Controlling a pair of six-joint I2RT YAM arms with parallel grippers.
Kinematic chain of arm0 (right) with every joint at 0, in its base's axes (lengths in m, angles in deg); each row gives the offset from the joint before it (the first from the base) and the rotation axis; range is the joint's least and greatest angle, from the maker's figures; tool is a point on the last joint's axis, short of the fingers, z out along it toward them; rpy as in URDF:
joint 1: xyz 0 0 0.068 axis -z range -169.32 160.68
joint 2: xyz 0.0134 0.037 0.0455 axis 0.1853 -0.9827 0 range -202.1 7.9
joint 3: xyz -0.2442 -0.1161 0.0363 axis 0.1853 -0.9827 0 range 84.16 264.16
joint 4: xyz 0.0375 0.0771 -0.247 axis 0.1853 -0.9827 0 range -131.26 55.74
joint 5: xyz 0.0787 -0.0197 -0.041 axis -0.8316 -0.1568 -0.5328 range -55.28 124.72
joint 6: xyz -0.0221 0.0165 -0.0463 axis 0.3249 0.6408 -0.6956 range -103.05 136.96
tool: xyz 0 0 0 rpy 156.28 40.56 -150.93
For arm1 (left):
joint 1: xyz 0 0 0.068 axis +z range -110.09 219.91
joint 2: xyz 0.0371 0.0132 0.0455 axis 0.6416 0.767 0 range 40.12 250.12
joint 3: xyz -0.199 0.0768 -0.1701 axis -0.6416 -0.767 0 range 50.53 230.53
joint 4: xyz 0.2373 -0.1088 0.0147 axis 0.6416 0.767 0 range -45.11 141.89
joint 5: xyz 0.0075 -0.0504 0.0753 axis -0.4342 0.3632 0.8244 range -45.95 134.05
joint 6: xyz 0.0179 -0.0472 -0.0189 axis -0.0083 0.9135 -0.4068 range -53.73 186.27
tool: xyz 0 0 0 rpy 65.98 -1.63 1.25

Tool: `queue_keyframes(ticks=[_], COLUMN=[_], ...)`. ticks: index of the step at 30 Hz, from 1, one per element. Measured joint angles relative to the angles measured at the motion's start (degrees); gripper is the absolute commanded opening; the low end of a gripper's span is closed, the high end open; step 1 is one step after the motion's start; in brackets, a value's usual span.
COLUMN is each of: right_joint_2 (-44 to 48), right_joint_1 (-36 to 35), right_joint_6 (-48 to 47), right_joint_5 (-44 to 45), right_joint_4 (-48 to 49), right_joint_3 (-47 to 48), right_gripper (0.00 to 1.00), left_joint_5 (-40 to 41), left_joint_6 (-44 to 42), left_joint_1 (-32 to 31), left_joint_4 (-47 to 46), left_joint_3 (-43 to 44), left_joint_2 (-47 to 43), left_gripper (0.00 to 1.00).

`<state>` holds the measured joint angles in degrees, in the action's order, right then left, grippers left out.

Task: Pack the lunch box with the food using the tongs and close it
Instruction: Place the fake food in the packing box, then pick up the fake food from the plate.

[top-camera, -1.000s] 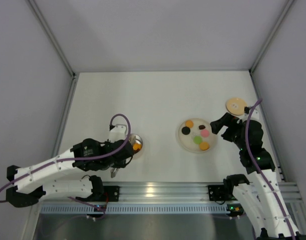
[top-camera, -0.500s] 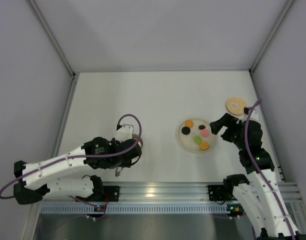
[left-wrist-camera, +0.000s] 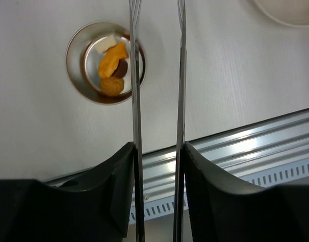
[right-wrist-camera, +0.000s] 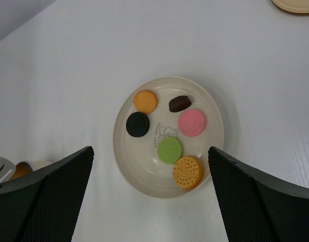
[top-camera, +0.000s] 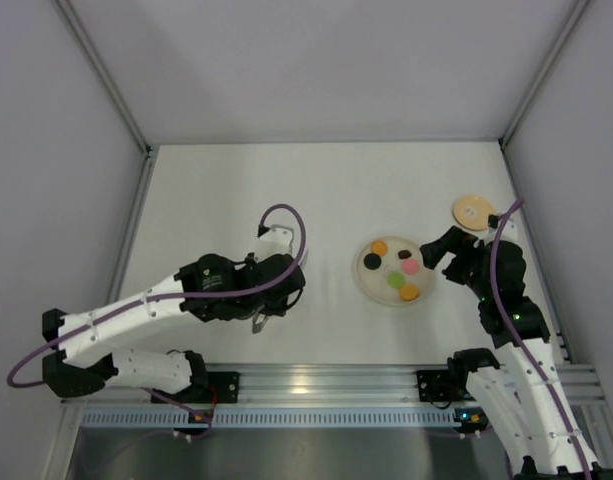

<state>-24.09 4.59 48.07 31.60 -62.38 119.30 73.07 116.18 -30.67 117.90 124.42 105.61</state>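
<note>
The lunch box [left-wrist-camera: 105, 63], a small steel pot, stands uncovered and holds orange, brown and white food [left-wrist-camera: 113, 59]. My left gripper [left-wrist-camera: 157, 148] holds the tongs [left-wrist-camera: 136, 101], partly open; their two thin arms stand apart, with nothing between them, just right of the pot. From above, my left arm hides the pot, and the left gripper [top-camera: 284, 285] sits left of the plate [top-camera: 361, 285]. Several food pieces lie on the plate [right-wrist-camera: 144, 181]: orange [right-wrist-camera: 145, 101], black [right-wrist-camera: 138, 124], pink [right-wrist-camera: 191, 122], green [right-wrist-camera: 170, 149]. My right gripper [right-wrist-camera: 149, 151] hangs open above it.
The round wooden lid [top-camera: 472, 211] lies flat at the back right, beyond the right gripper [top-camera: 441, 250]. An aluminium rail [top-camera: 316, 382] runs along the near table edge. Grey walls enclose the table on three sides.
My left arm has swung right, from over the pot toward the plate, carrying the tongs. The tongs' arms have spread apart. The right arm has not moved.
</note>
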Motion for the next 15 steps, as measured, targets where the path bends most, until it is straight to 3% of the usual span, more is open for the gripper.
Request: queue_keyframes(ticks=[15], right_joint_2=[2.05], right_joint_1=[0.0], right_joint_6=[-0.04], right_joint_5=[0.04], right_joint_4=[-0.33], right_joint_3=[0.0], right_gripper=[0.94], left_joint_5=[-6.4], left_joint_6=[-14.84], left_joint_1=[0.0], left_joint_4=[-16.72], left_joint_3=[19.98], left_joint_2=[31.45], left_gripper=[0.49])
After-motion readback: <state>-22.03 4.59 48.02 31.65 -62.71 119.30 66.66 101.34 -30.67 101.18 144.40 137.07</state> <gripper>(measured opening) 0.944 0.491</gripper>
